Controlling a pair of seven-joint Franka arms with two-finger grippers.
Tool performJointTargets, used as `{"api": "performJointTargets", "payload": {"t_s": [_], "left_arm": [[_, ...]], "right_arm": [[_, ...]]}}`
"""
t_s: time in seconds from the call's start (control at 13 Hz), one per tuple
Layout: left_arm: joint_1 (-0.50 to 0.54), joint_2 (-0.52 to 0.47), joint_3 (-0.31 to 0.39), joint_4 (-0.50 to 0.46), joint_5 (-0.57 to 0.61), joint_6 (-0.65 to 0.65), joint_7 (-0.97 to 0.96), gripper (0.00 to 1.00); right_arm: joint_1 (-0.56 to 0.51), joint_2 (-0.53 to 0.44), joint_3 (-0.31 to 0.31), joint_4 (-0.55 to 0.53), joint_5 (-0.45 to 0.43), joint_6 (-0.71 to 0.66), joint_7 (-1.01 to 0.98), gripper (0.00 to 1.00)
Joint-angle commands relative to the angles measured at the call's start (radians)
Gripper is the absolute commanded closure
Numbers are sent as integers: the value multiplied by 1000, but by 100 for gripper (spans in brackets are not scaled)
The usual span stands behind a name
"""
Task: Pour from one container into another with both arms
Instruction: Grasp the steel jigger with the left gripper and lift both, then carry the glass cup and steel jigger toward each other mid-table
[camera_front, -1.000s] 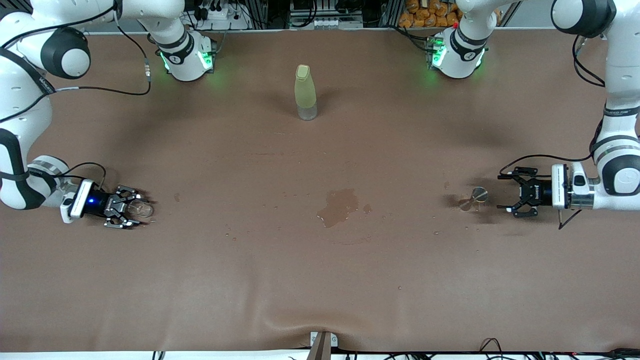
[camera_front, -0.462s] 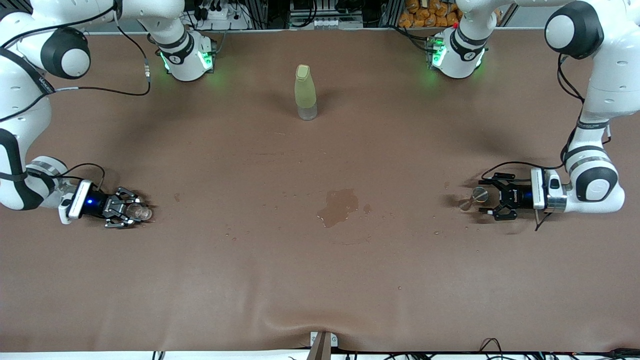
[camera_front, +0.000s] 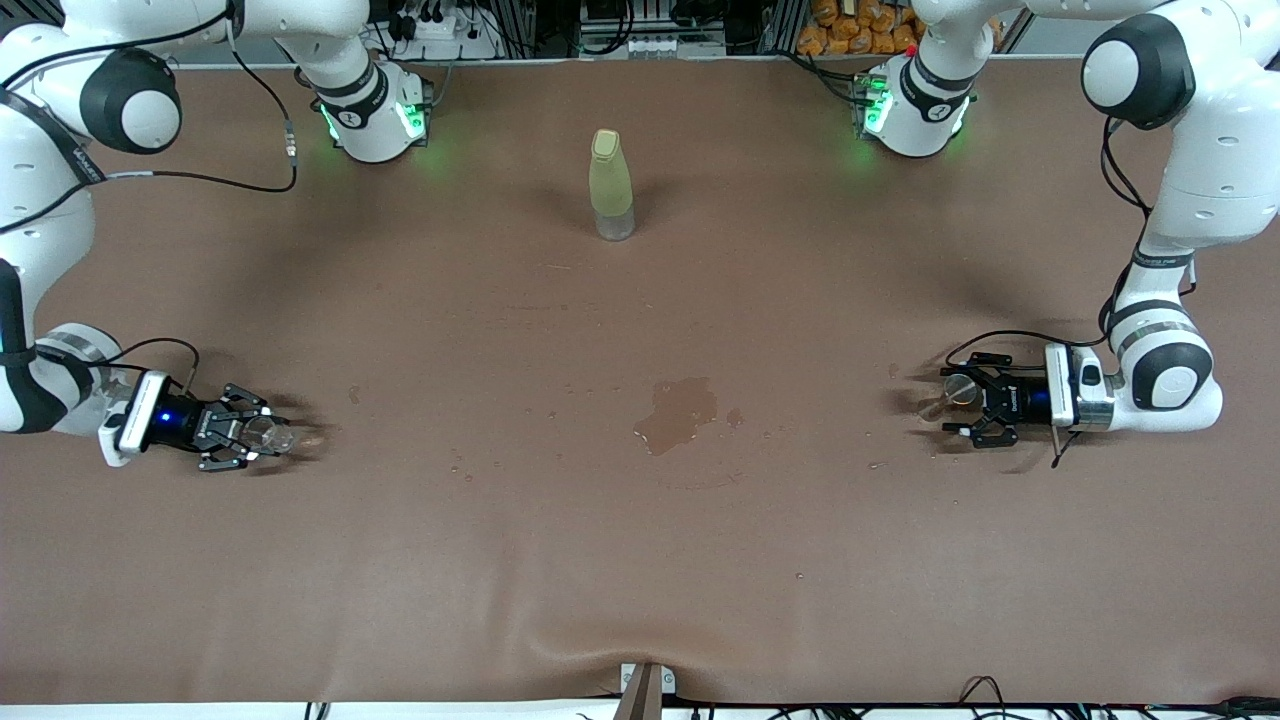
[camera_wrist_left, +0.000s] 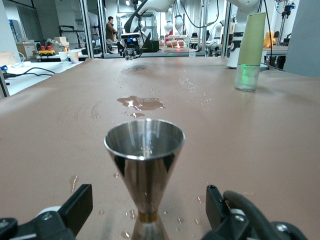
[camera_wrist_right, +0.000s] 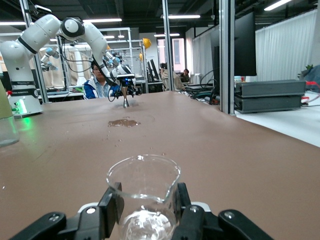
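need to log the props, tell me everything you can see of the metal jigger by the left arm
The jigger is a polished steel hourglass measure: two cones joined at a narrow waist with a thin gold-coloured band. It stands upright on the wet brown table, wide open mouth upward, toward the left arm's end, with water droplets around its foot. The left gripper brackets it low, fingers open on either side and apart from the metal. Whether it holds liquid cannot be told.

Front cam high, looks down over whole desk (camera_front: 640, 560). Wrist cams low, close, face each other across desk; all share puddle (camera_front: 678, 412).
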Motion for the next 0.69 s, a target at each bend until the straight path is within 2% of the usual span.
{"api": "performJointTargets", "payload": {"t_s": [0.0,0.31,0.46,0.62], "left_arm": [[1,23,-6,28,-22,-20,5,0],[5,35,-13,31,-22,-20,18,0],[7,41,-13,33,-19,-20,20,0],[12,41,-13,31,-19,-20,15,0]], "right_arm": [[70,-18,10,30,17,5,21,86],[217,-56,10,32,135,91,48,87],[251,-62,13,32,154,120,105,87],[285,-62,12,32,210,120,105,87]]}}
